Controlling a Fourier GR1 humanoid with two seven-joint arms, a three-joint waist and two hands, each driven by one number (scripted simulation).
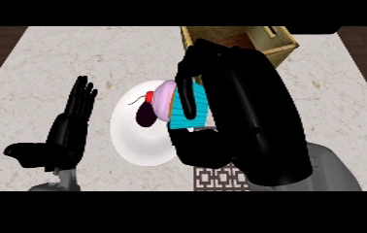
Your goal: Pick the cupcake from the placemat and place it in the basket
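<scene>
A cupcake [169, 101] with pink frosting, a red cherry and a teal wrapper lies tipped on its side in my right hand [243, 110], whose fingers and thumb curl round the wrapper. The hand holds it above a white plate [136, 140], where an eggplant lies. A wooden basket [276, 45] stands just behind the hand at the counter's far side, mostly hidden by it. A corner of the patterned placemat [219, 179] shows below the hand. My left hand [68, 125] rests open at the left, fingers up.
The marble counter [79, 57] stretches out to the left and behind the plate. Its right part shows beside the basket.
</scene>
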